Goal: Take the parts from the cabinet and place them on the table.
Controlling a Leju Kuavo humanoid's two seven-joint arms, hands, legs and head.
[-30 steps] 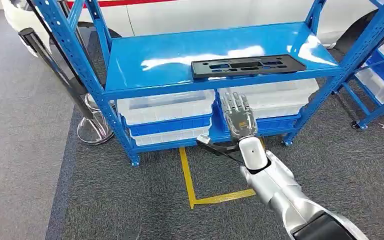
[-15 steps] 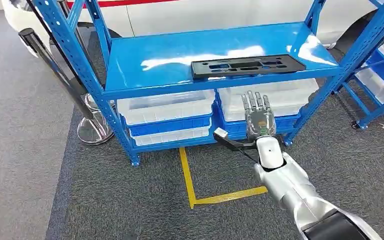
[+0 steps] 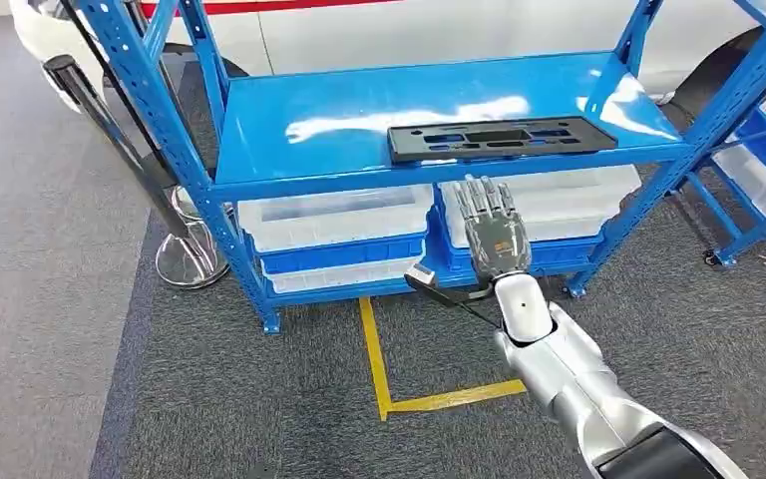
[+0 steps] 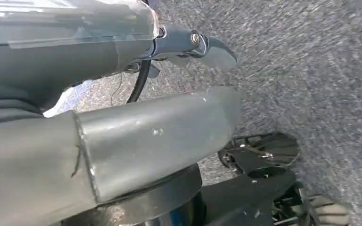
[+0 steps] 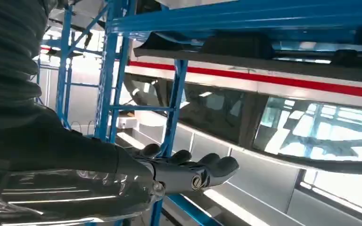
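A long flat black part [image 3: 502,138] with several cut-outs lies near the front edge of the blue cabinet's middle shelf [image 3: 359,110]. My right hand [image 3: 494,235] is raised just below and in front of that shelf edge, under the part, fingers straight and spread, holding nothing. From the right wrist, the same hand [image 5: 188,170] reaches out beneath the shelf, and the black part [image 5: 217,47] is seen from underneath at the shelf's edge. My left hand [image 4: 155,132] hangs over the grey carpet, thumb and fingers apart, with nothing in it.
Clear plastic bins [image 3: 329,215] sit stacked on the lower shelves. A chrome stanchion base [image 3: 190,259] stands by the cabinet's left leg. Yellow floor tape [image 3: 374,349] runs in front of the cabinet. A second blue rack [image 3: 758,170] stands at the right, a white vehicle [image 3: 409,30] behind.
My right hand swung to the right, then came back partway left, staying just below the shelf edge. The view shifted slightly. The black part has not moved.
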